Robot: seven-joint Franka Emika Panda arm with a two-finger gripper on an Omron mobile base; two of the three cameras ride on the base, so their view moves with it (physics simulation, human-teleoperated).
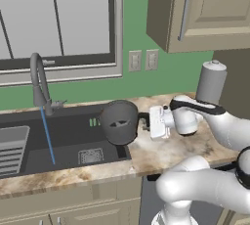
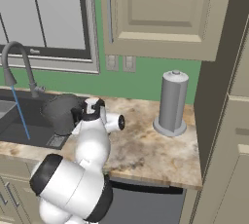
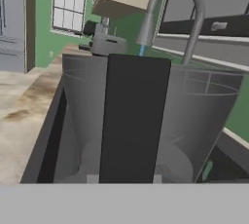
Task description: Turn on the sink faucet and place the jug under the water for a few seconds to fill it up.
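The dark grey jug [image 1: 118, 121] hangs upright over the right edge of the sink [image 1: 68, 136], lifted off the counter. My gripper [image 1: 145, 120] is shut on the jug's dark side handle [image 3: 133, 121], coming at it from the right. The grey gooseneck faucet [image 1: 39, 79] stands at the back of the basin, and a thin blue stream of water [image 1: 47, 136] falls from its spout to the sink floor, well left of the jug and not touching it. In the hand view the jug [image 3: 204, 116] sits in front of the faucet [image 3: 180, 4]. From the right base view, the jug [image 2: 61, 112] is right of the water [image 2: 20, 116].
A ribbed light-grey rack [image 1: 12, 148] lies in the sink's left part, and a square drain grate [image 1: 91, 156] sits near its front right. A paper-towel roll [image 1: 211, 82] stands at the back right of the marble counter [image 1: 161, 150]. Wall cabinets [image 1: 200, 9] hang above.
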